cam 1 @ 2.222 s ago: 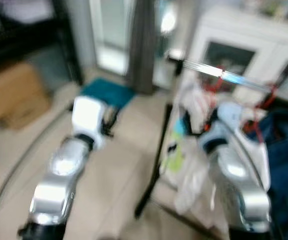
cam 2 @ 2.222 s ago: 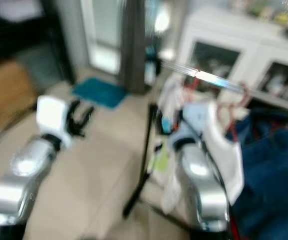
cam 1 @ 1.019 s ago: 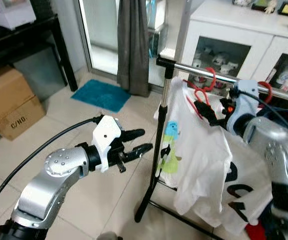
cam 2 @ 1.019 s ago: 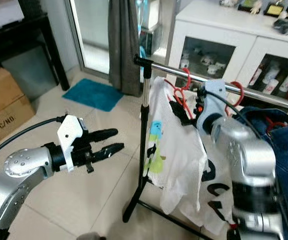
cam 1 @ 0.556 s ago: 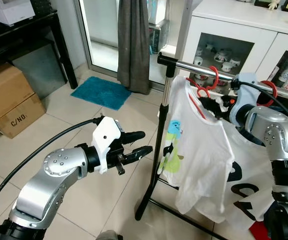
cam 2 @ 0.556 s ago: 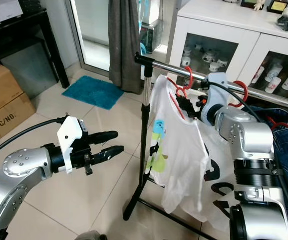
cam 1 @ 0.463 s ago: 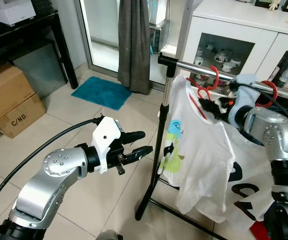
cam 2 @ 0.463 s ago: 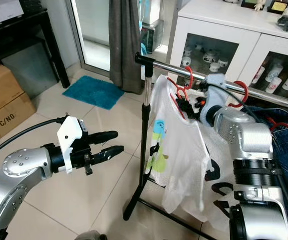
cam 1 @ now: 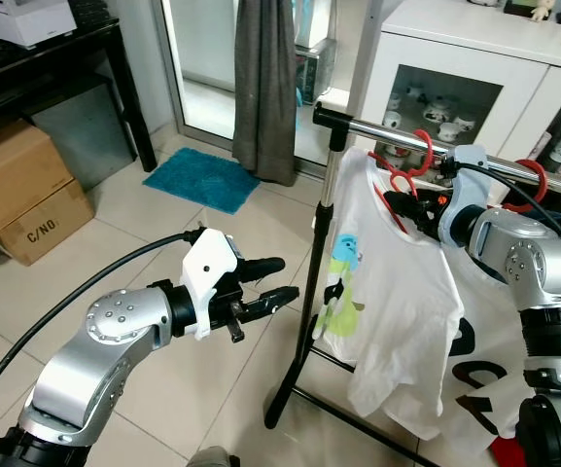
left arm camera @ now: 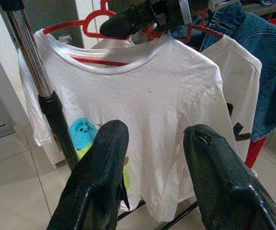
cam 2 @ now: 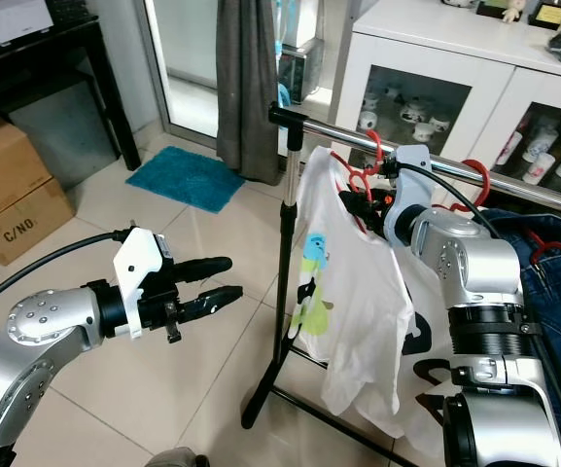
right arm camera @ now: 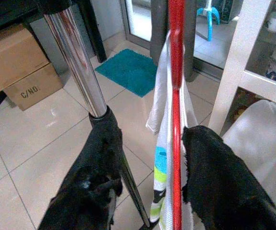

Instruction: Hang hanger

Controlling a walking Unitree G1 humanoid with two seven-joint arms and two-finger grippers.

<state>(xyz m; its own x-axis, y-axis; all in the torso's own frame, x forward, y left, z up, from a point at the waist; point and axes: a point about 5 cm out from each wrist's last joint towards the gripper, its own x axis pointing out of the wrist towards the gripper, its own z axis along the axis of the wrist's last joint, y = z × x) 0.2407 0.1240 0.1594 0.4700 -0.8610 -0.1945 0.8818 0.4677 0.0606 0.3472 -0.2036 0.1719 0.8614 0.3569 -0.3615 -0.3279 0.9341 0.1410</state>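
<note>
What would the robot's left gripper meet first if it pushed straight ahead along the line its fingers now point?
Judging by its wrist view, the open left gripper points at the white T-shirt hanging on the red hanger, so probably the shirt's front. The rack's upright pole stands close beside that line; depth is unclear.

The hanger (cam 1: pixel 411 161) on the chrome rail (cam 1: pixel 426 144) is red. The T-shirt (cam 1: pixel 387 292) on it is white with a light-blue and lime-green print. Beside the rail, a denim garment (cam 2: pixel 543 282) is dark blue. Beyond the rail's black stand (cam 1: pixel 304 321), a teal mat (cam 1: pixel 202 180) lies on beige tiles (cam 1: pixel 105 263).
</note>
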